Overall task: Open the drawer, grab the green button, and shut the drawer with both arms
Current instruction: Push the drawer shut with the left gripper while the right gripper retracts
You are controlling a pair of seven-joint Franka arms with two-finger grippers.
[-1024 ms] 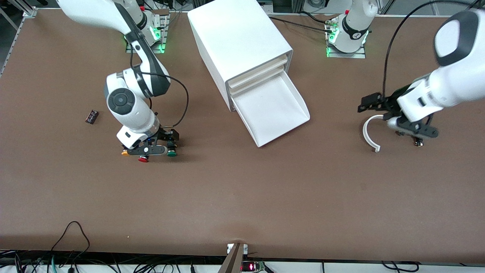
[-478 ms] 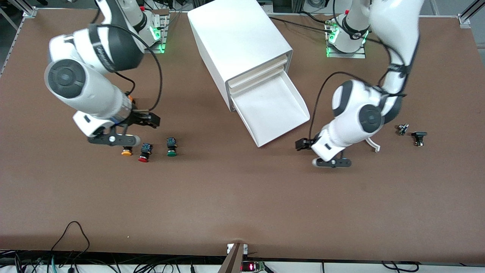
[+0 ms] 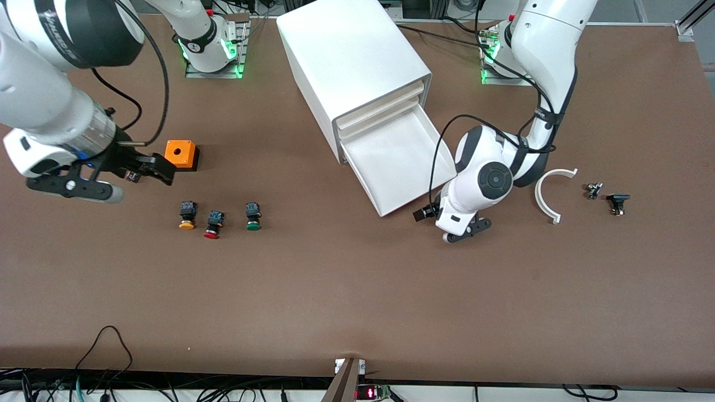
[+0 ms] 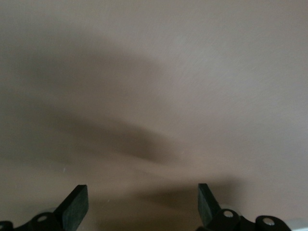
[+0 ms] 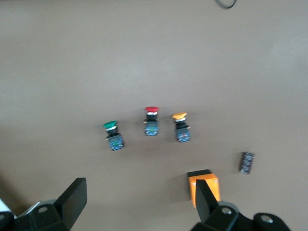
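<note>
Now, with the drawer (image 3: 403, 167) pulled out, the green button (image 3: 253, 216) lies on the surface at its eight o'clock; both jaws gape empty, the right gripper (image 3: 142, 170) over the orange box (image 3: 180, 154), the left gripper (image 3: 453, 220) beside the drawer's front, so closing the drawer seemingly comes next.

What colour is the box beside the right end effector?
Orange box, with a round hole on top; the front view shows it best.

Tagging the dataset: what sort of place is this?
Likely a robotics lab bench: two glossy white jointed robot arms bolted to a brown table, aluminium framing, loose cables along its edge.
</note>
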